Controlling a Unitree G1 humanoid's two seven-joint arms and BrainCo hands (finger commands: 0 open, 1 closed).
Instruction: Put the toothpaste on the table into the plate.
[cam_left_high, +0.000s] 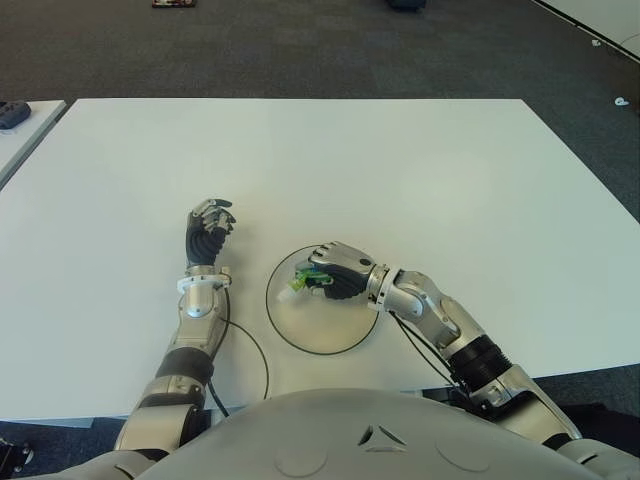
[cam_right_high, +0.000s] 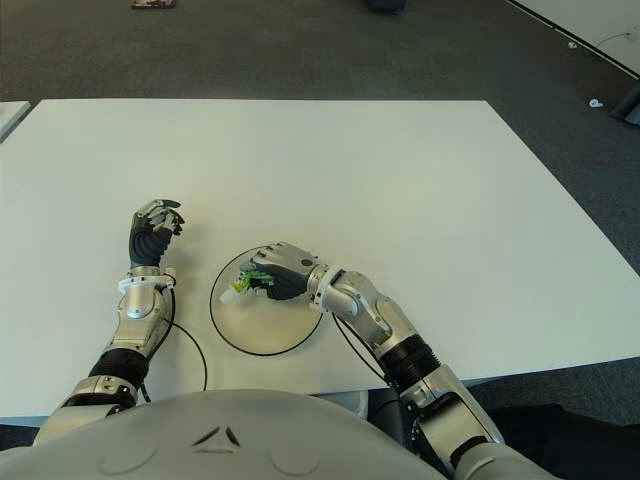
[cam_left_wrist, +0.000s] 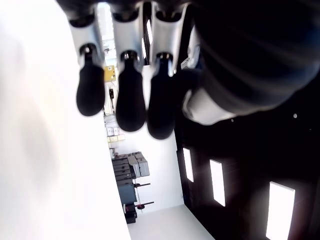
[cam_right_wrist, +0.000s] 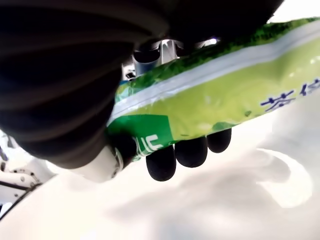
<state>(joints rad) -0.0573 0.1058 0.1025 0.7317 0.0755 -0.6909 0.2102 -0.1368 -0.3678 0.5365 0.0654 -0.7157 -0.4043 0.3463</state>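
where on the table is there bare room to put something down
The table is bare across its far half and its right side beyond the right robot hand. It is crowded near the front: that hand grips the toothpaste over the plate, with the left robot hand beside it.

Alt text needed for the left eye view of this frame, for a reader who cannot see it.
The robot's right hand grips a green toothpaste tube over a round white plate with a dark rim on the white table. Its left hand shows left of the plate, fingers curled and holding nothing.
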